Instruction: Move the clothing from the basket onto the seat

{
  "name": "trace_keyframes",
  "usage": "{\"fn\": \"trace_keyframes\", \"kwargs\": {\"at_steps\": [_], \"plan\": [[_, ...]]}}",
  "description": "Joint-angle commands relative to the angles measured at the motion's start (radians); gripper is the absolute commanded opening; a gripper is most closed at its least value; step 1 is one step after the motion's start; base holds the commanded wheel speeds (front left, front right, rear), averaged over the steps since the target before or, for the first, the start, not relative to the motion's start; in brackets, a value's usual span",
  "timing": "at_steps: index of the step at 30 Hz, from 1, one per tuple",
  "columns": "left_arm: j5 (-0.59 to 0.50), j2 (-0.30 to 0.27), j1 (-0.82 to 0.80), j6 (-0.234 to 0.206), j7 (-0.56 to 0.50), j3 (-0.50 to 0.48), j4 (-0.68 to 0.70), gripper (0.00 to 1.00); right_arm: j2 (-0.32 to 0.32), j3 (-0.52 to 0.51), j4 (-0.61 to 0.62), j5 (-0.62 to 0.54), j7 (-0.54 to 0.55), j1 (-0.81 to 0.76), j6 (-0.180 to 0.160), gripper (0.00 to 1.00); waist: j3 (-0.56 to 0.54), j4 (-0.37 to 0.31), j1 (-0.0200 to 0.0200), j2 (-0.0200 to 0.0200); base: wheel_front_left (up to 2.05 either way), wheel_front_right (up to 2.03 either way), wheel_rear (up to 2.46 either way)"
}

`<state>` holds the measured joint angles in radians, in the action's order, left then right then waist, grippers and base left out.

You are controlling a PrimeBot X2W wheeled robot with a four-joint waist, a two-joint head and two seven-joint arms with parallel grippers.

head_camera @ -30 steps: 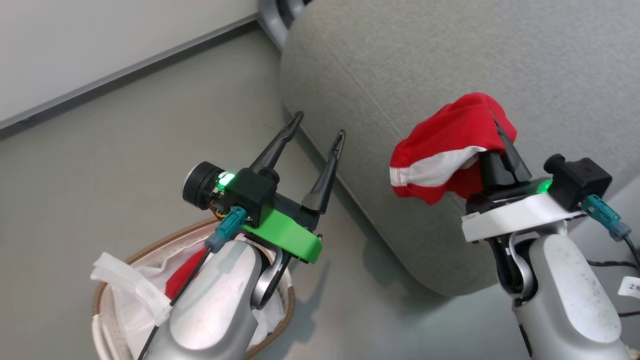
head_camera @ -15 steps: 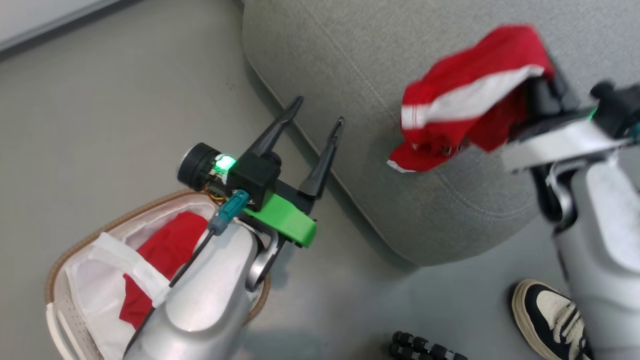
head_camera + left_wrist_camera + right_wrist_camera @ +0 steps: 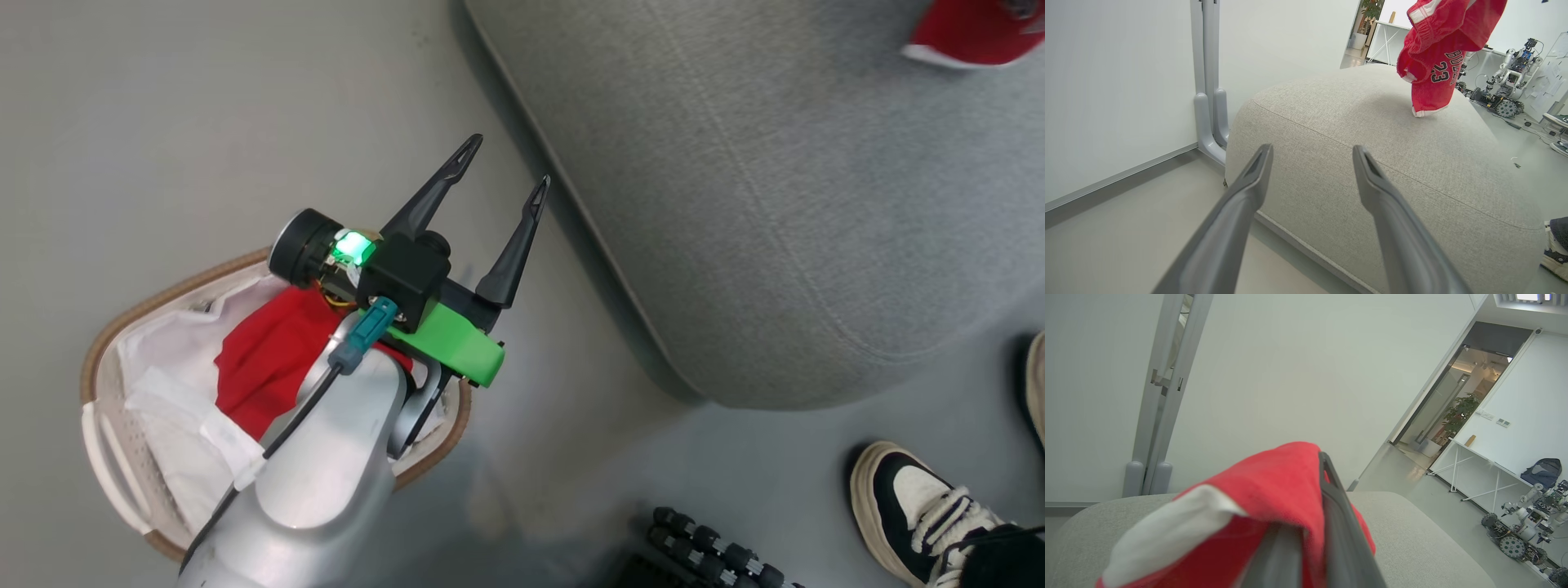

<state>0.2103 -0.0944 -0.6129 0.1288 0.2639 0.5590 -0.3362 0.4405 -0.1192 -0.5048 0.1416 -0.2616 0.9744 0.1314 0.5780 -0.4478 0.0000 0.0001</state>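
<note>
Right gripper is clamped tight on a red garment, and the cloth drapes over the fingers and spills to the left of them. In the left wrist view that same garment hangs over the far right part of the seat, lowest hem down at the cushion top, though I cannot tell if it touches. A "23" and curved lettering show on it, with white trim at the hems. In the head view it is just a red scrap at the far right corner, above the seat.

Left gripper stands wide with nothing between its fingers, poised over the floor between basket and seat. It is well apart from the held garment.

Count them: two red pieces. The second piece lies bunched in the basket at near left, partly under the left forearm, with crumpled white cloth around it. There is one basket, oval, of perforated white plastic with a brown woven-look rim. There is one seat, grey coarse-weave upholstery with a rounded corner and a seam running along the edge. Both grippers have long dark tapered fingers.

Near right, a person's shoe rests on the smooth grey floor.
</note>
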Motion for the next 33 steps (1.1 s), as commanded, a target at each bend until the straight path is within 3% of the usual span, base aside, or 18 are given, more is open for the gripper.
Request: {"fn": "trace_keyframes", "kwargs": {"at_steps": [1,10,12,17,23,33], "plan": [[-0.01,-0.01,-0.023,0.002,0.001,-0.002,0.003,1.0,0.0,-0.021,-0.037,-0.015,-0.005,0.017,-0.001,0.0,0.064,0.066,0.0,-0.0001,0.0,0.0,0.0],[-0.018,-0.002,-0.047,0.002,0.001,-0.019,0.009,1.0,-0.015,-0.185,-0.273,-0.08,-0.005,0.036,-0.001,0.0,0.122,0.137,0.0,-0.0001,0.0,0.0,0.0],[-0.02,-0.002,-0.04,0.002,0.001,-0.031,0.007,1.0,-0.035,-0.213,-0.319,-0.092,-0.005,0.01,-0.001,1.0,0.124,0.145,0.0,-0.0001,0.0,0.0,0.0],[-0.022,-0.003,-0.007,0.002,0.001,-0.053,0.003,1.0,-0.078,-0.248,-0.344,-0.125,-0.005,-0.087,-0.001,1.0,0.106,0.16,0.0,-0.0001,0.0,0.0,0.0],[-0.023,0.004,0.035,0.001,0.001,-0.106,0.014,1.0,-0.134,-0.275,-0.26,-0.117,-0.005,-0.227,-0.001,1.0,0.054,0.167,0.0,-0.0001,0.0,0.0,0.0],[-0.04,0.018,0.126,-0.003,0.001,-0.208,0.042,1.0,-0.181,-0.193,-0.096,-0.073,-0.005,-0.44,-0.001,1.0,-0.06,0.198,0.0,-0.0001,0.0,0.0,0.0]]}}
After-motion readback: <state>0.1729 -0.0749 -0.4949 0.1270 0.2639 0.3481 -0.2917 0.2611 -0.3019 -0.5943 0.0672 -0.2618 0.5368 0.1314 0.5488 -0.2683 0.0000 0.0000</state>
